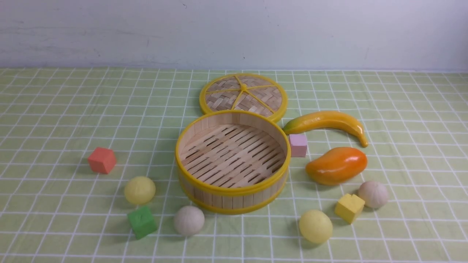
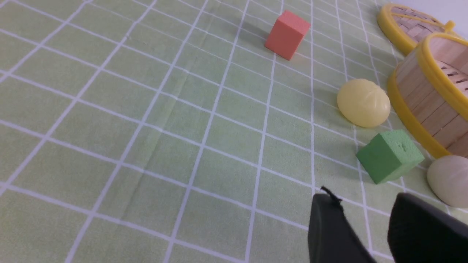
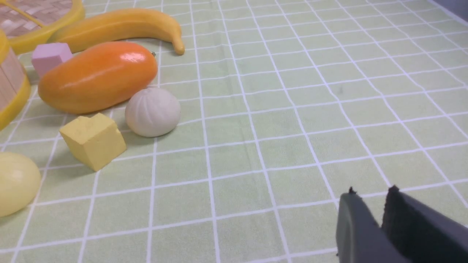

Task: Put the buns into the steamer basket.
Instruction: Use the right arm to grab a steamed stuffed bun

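Front view, from where I stand: the steamer basket (image 1: 234, 201) sits in the middle of the frame on the checked green worktop (image 1: 55, 120). Its slatted floor is bare. The woven lid (image 1: 243, 95) lies flat just behind it, off, I'd guess, so the mouth is open for loading.

All four buns are outside on the cloth. A pale yellow bun (image 1: 139, 190) and an off-white pleated bun (image 1: 189, 220) are at lower left. A second pale yellow bun (image 1: 315, 226) and a second off-white bun (image 1: 373, 194) are at lower right. Two on each side looks to me like a split that lets each arm work its own half.

The green cube (image 1: 142, 222) lies between the left pair, and the yellow cube (image 1: 349, 208) is just beside the second off-white bun, so a careless reach could catch the wrong thing.

Neither arm shows in this view. In the left wrist view the left pincer (image 2: 365, 208) has its fingers apart with nothing between them. In the right wrist view the right pincer (image 3: 373, 199) is only narrowly apart and also holds nothing.

The basket hides the lid's near edge and part of the pink cube (image 1: 298, 145). Each wrist view cuts a bun off at the frame's edge.
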Controlling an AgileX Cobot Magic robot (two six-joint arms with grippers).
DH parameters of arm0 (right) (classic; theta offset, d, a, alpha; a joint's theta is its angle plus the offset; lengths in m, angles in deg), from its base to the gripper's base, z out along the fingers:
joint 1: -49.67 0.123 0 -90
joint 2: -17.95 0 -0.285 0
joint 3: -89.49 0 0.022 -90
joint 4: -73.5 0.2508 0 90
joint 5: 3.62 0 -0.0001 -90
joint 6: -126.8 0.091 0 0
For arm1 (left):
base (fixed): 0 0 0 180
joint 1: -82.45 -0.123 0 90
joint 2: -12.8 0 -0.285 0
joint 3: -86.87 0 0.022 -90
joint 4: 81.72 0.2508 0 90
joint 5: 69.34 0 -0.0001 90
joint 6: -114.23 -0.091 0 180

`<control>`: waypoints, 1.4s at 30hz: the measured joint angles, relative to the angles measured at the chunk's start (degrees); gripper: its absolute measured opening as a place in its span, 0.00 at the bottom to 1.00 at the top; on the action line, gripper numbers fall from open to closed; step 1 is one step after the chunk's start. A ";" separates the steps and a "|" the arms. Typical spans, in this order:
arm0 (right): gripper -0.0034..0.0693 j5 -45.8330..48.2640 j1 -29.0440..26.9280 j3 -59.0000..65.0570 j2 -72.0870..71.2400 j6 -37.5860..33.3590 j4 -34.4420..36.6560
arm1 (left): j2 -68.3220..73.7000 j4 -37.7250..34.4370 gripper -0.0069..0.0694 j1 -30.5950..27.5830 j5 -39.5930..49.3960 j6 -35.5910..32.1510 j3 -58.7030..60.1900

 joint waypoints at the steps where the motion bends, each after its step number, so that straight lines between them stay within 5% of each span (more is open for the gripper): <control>1: 0.22 0.00 0.00 0.00 0.00 0.00 0.00 | 0.00 0.00 0.40 0.00 0.00 0.00 0.00; 23: 0.26 -0.45 0.00 0.00 0.00 0.00 -1.35 | 0.00 0.00 0.40 0.00 0.00 0.00 0.00; 42: 0.29 -47.26 0.00 0.57 0.00 4.78 -2.35 | 0.00 0.00 0.40 0.00 0.00 0.00 0.00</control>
